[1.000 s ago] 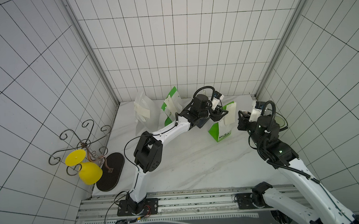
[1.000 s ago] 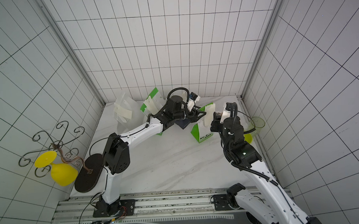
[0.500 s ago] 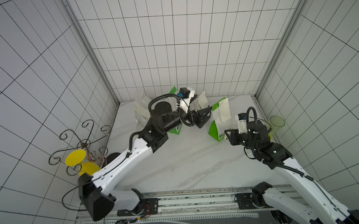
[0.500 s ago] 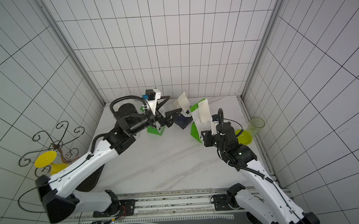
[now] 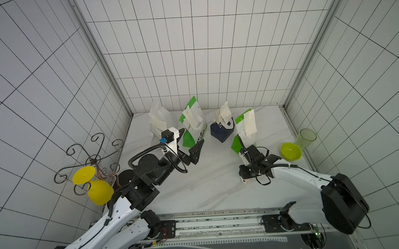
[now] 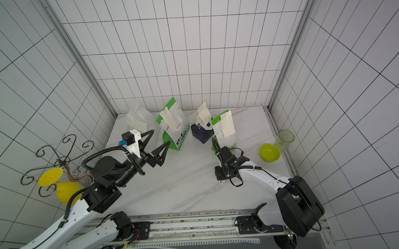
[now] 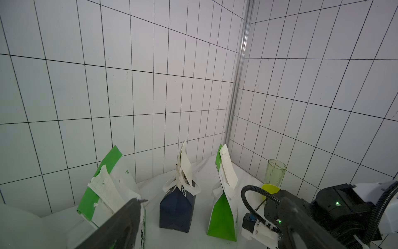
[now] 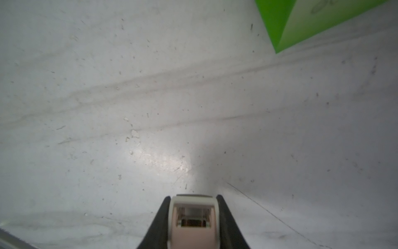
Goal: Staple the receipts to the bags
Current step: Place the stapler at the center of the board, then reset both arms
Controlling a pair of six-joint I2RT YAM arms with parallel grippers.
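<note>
Four bags stand in a row at the back: a white bag, a green-and-white bag, a navy bag and a second green-and-white bag. A cream receipt hangs at the top of each. My left gripper is open and empty in front of the left green bag; both fingers show in the left wrist view. My right gripper is shut on a pinkish-white stapler, low over the table in front of the right green bag.
A lime bowl and a translucent green cup stand by the right wall. A wire stand with yellow glasses occupies the front left corner. Tiled walls close three sides.
My left arm drew back from the right green bag toward the front left, and its gripper opened. My right arm carried the stapler down and forward, away from that bag.
</note>
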